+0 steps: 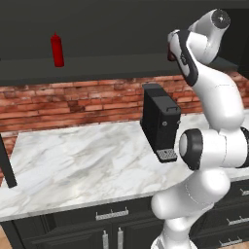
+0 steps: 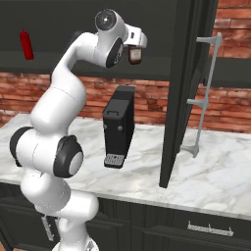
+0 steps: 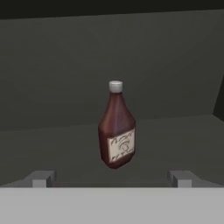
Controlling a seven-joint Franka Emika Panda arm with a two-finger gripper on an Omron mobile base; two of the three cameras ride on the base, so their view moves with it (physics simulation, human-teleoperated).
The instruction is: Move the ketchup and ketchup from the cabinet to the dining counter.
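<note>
Cabinet shelf (image 3: pixel 175 135), upright maroon ketchup (image 3: pixel 116 131)

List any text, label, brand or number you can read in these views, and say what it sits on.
No text can be read anywhere.
Dark maroon-brown narrow-necked ketchup bottle: a pale label with dark scribbled marks, too blurred to read as words.
Plain bright red ketchup bottle: no label or print visible.
Black box-shaped coffee machine: no markings legible.
Black lower cabinets and white-grey marble worktop: no signs or numbers.
</note>
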